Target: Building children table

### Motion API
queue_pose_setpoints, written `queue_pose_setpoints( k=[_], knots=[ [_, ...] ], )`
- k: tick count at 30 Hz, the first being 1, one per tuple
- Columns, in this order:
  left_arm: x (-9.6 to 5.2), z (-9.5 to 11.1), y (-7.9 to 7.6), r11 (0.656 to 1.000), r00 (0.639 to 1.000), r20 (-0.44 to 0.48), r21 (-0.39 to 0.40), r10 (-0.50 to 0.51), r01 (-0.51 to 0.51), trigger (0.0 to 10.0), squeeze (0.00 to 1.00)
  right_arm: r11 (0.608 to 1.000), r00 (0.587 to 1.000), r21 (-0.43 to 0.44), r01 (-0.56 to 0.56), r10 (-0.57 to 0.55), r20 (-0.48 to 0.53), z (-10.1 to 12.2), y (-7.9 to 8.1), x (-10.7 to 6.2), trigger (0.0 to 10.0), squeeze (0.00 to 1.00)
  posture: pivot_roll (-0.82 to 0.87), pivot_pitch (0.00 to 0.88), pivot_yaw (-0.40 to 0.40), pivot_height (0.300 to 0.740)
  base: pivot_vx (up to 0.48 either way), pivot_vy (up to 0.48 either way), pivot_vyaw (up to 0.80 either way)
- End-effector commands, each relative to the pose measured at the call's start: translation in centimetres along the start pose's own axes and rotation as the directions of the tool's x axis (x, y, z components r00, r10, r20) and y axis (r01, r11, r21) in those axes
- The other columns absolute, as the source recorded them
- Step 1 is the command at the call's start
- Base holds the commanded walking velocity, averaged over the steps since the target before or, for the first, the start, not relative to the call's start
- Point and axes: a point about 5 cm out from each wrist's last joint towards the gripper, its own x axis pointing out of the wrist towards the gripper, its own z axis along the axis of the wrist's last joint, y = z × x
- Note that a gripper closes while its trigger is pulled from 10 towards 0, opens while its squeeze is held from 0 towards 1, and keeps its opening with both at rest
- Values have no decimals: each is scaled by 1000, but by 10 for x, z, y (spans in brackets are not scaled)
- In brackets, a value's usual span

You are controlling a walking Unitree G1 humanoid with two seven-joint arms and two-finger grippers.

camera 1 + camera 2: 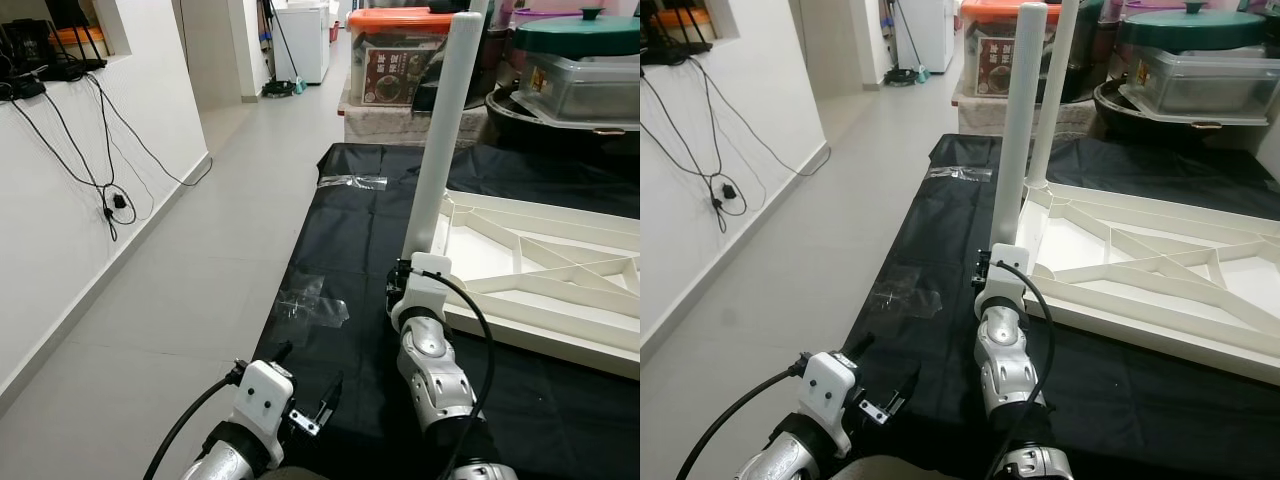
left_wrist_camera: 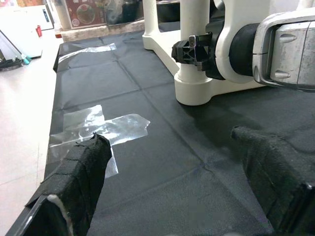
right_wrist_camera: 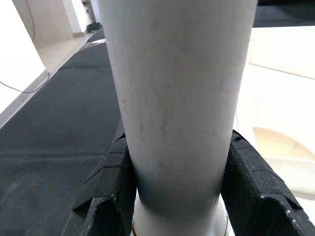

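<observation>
The left end effector [image 1: 305, 385] hovered low over the black mat [image 1: 340, 260], nearer the robot than the tabletop [image 1: 540, 265] and off toward its left side, its fingers [image 2: 78, 182] spread wide and holding nothing. Just ahead of it a crumpled patch of clear tape [image 2: 98, 128] was stuck to the mat near the mat's left edge. Beyond that, at the near left corner of the tabletop, the right end effector [image 3: 177, 196] was pinching the base of an upright white leg [image 1: 443, 130], one black pad pressed to each side of the tube, just above the round socket [image 2: 194, 91] where the leg met the corner. The tabletop lay upside down on the mat, its ribbed white underside facing up. In the right eye view a second leg [image 1: 1055, 90] stood upright at the tabletop's far left corner, behind the first. A second strip of tape [image 1: 352, 181] lay on the mat further on, left of that corner. Past the tabletop's far side stood a bin with an orange lid [image 1: 398, 55] and, to its right, containers with a green lid [image 1: 578, 35]. Left of the mat lay grey tiled floor [image 1: 200, 260], with black cables [image 1: 100, 150] hanging on the white wall.
</observation>
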Motion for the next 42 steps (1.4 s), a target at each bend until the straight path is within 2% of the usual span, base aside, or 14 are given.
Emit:
queue_pose_setpoints(
  k=[1, 5, 9, 14, 17, 20, 23, 29, 33, 34, 35, 37, 38, 42],
  knots=[
    [0, -4, 2, 1000, 1000, -26, -3, 7, -7, 10000, 0, 998, 999, 40, -41, 41, -1, 2, 7, 1, 0, 0, -38, 0, 14, 740, 0, 0, 0],
    [0, -4, 2, 1000, 1000, -27, -3, 5, -5, 10000, 0, 990, 992, 60, -129, 130, -5, 0, 13, 0, 0, 0, -38, 0, 14, 740, 0, 0, 0],
    [0, -4, 3, 1000, 1000, -27, -1, 6, -6, 10000, 0, 986, 988, 55, -155, 156, -12, -3, 1, 0, 0, 0, -41, 0, 18, 740, 0, 0, 0],
    [-1, -4, 3, 1000, 1000, -29, -4, 0, 0, 10000, 0, 979, 985, 116, -170, 171, 6, 1, -36, -8, 0, 0, -66, 10, 35, 740, 0, 0, 0],
    [-1, -5, 4, 1000, 999, -33, -11, -17, 17, 10000, 0, 938, 947, 139, -318, 320, 9, -4, -61, -31, 0, 0, -87, 17, 55, 740, 0, 0, 0],
    [-1, -5, 4, 1000, 999, -34, -12, -20, 19, 10000, 0, 928, 937, 141, -345, 349, -3, -6, -67, -37, 0, 0, -87, 17, 55, 740, 0, 0, 0],
    [-2, -6, 5, 1000, 999, -38, -8, -24, 24, 10000, 0, 914, 917, 92, -394, 398, -24, -10, -102, -58, 0, 0, -92, 19, 63, 740, 0, 0, 0],
    [-3, -7, 6, 999, 998, -43, -10, -35, 34, 10000, 0, 917, 915, 59, -395, 399, -68, -13, -140, -75, 0, 0, -113, 19, 81, 740, 0, 0, 0],
    [-3, -9, 6, 999, 998, -46, -14, -41, 40, 10000, 0, 921, 915, 39, -388, 390, -108, -19, -155, -79, 0, 0, -122, 11, 85, 740, 0, 0, 0],
    [-2, -9, 6, 999, 998, -46, -14, -43, 42, 10000, 0, 925, 917, 22, -378, 378, -125, -21, -159, -79, 2471, 0, -122, 6, 83, 740, 0, 0, 0],
    [-2, -9, 6, 999, 998, -46, -14, -43, 43, 10000, 0, 927, 918, 14, -375, 374, -135, -23, -160, -78, 10000, 0, -117, 5, 80, 740, 0, 0, 0],
    [-2, -9, 6, 999, 998, -46, -14, -43, 43, 10000, 0, 928, 920, 12, -371, 369, -133, -24, -160, -77, 10000, 0, -117, 5, 80, 740, 0, 0, 0],
    [-2, -9, 6, 999, 998, -45, -14, -43, 43, 10000, 0, 928, 919, 15, -373, 372, -132, -24, -159, -77, 10000, 1000, -117, 5, 80, 740, 0, 0, 0],
    [-3, -8, 5, 999, 998, -42, -12, -39, 39, 10000, 0, 929, 923, 32, -368, 369, -111, -28, -155, -78, 10000, 1000, -115, 0, 72, 740, 0, 0, 0]
  ],
)
